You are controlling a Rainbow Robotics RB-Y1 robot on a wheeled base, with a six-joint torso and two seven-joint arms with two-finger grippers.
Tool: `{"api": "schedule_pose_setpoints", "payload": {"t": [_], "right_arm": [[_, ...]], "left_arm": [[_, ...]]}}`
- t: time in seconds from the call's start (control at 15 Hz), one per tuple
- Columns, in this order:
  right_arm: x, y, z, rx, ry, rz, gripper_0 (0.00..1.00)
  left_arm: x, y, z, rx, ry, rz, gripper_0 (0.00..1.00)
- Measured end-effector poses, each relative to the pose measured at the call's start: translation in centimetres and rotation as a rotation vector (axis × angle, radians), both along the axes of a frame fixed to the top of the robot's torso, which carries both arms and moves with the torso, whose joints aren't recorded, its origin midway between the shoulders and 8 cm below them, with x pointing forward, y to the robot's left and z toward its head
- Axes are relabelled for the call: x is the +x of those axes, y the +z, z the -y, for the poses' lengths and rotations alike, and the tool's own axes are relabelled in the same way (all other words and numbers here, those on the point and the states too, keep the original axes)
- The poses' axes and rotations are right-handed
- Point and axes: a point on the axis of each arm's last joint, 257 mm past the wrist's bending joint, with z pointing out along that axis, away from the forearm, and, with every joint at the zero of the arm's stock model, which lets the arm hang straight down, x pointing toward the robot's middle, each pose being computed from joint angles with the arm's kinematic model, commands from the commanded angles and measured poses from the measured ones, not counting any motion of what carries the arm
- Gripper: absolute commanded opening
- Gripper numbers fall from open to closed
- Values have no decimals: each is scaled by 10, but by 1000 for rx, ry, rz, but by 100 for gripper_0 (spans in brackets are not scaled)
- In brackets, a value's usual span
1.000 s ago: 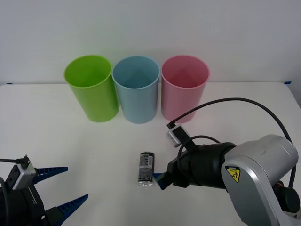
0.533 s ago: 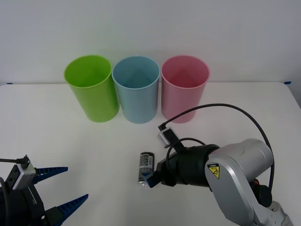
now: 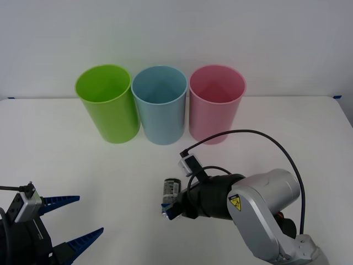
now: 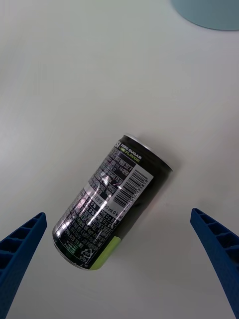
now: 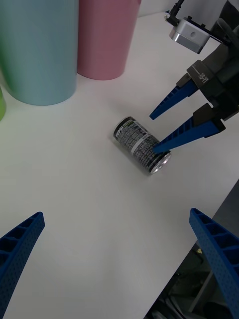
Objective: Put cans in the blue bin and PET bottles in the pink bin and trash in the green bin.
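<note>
A small dark can (image 3: 170,187) with white and green print lies on its side on the white table, in front of the blue bin (image 3: 160,105). My right gripper (image 3: 167,207) is open and low over the can's near end. In the right wrist view the can (image 4: 112,202) lies slanted between the two blue fingers (image 4: 22,244), touching neither. The left wrist view shows the can (image 5: 138,143) under the right gripper (image 5: 154,133). The green bin (image 3: 107,104) stands left of the blue bin and the pink bin (image 3: 216,102) right of it. My left gripper (image 3: 74,220) is open at the near left.
The three bins stand upright in a close row at the back of the table (image 3: 287,132), against a white wall. A black cable (image 3: 265,135) loops above my right arm.
My right gripper has slid left across the table, from beside the can to over its near end, still open. The can, bins and left arm have not moved.
</note>
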Motion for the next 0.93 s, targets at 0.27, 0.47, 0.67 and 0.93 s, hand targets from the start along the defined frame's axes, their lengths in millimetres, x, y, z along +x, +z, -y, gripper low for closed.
{"api": "schedule_pose_setpoints", "payload": {"t": [0.27,0.47,0.67,0.93], "right_arm": [[3,-9,-9,7,6,5,100],[7,-15,-14,9,7,3,100],[9,-19,-16,12,4,0,100],[7,-24,-20,10,11,-4,100]], "left_arm": [[0,0,0,0,0,0,100],[0,0,0,0,0,0,100],[0,0,0,0,0,0,100],[0,0,0,0,0,0,100]]}}
